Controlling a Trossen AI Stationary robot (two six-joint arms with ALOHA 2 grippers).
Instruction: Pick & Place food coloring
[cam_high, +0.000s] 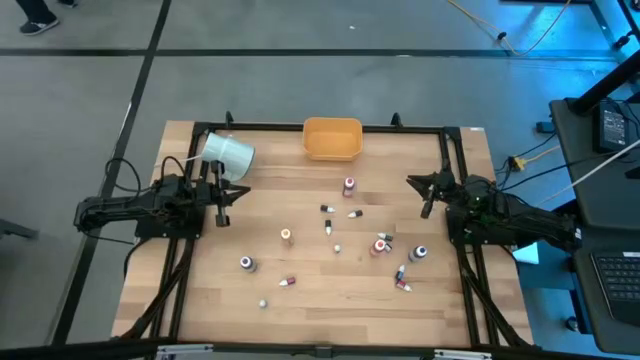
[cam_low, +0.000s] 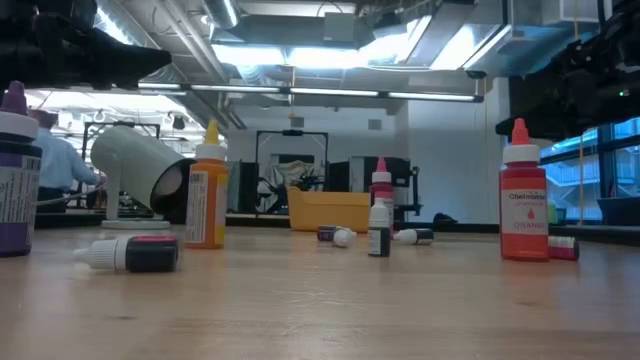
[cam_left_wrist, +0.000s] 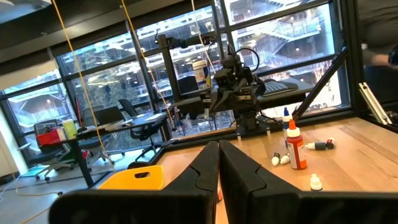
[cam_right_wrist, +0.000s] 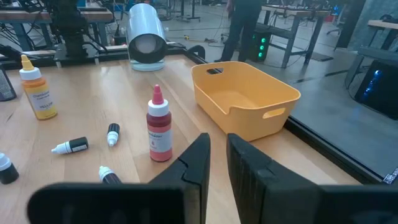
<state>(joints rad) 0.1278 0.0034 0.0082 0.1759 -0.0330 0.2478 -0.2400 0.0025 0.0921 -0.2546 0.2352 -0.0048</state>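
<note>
Several tiny food coloring bottles are scattered over the middle of the wooden table. Some stand upright: a red one, an orange one and a dark one. Others lie on their sides. My left gripper hovers at the table's left side, shut and empty. My right gripper hovers at the right side, its fingers a narrow gap apart, holding nothing. Both point toward the bottles in the middle.
An orange rectangular bin sits at the middle of the far edge. A large white lamp-like device stands tilted on a round base at the far left, near my left arm. A dark frame runs along the table's edges. A person stands beyond the table.
</note>
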